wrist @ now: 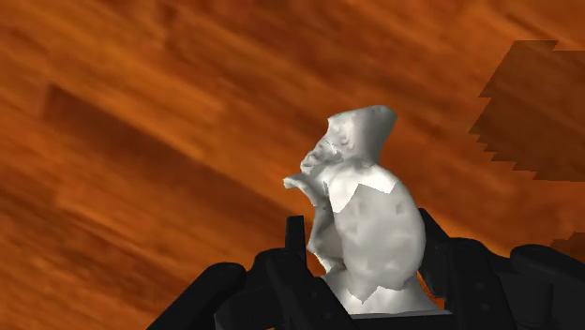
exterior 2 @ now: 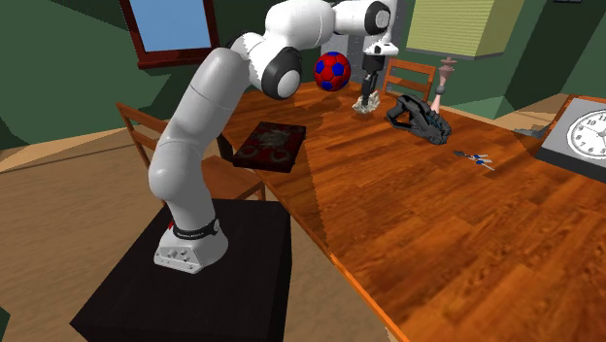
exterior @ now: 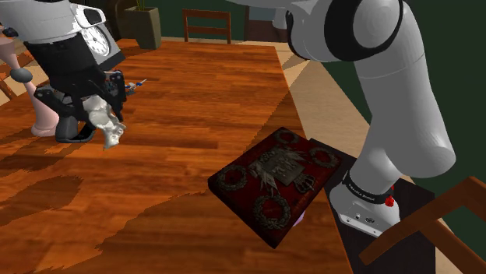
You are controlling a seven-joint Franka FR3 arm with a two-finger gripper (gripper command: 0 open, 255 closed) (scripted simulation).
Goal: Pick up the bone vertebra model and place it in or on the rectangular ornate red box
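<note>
- Gripper (exterior: pixel 95 124): fingers pinched the white vertebra model (wrist: pixel 367 220) over the wooden table (exterior: pixel 195 93).
- Ornate red box (exterior: pixel 272 180): lay at the table's edge, well apart.

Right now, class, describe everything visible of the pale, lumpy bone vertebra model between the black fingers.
The pale grey-white bone vertebra model is a knobbly, matte lump: a rounded body with a narrower pointed projection reaching away from the hand. The all-black two-finger gripper is shut on the rounded body, one finger each side. The model sits over the brown wooden table; whether it touches the boards cannot be told.
</note>
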